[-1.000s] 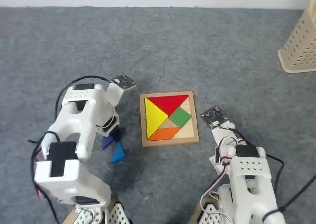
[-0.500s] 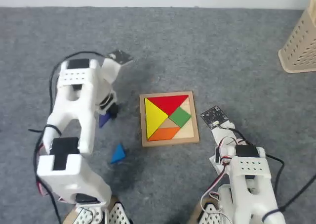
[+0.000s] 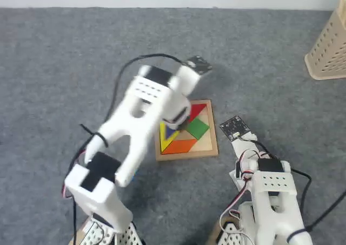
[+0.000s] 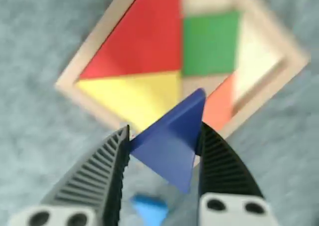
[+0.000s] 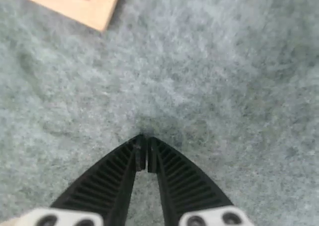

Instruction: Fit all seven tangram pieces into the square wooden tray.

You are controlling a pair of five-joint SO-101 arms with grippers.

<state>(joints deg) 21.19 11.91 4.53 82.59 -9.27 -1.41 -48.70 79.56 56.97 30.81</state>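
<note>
Grey worktop (image 3: 81, 50): my left claw (image 4: 164, 136) clamps the dark blue triangle (image 4: 169, 146) above the tray (image 3: 213, 131); advise squaring edges to the gap (image 3: 205, 141) first.

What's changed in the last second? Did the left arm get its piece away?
The left claw lifted the dark blue triangle off the mat left of the tray and carried it right, to above the tray, gripped between its fingers. The tray, the light blue triangle and the shut right claw kept their places.
</note>
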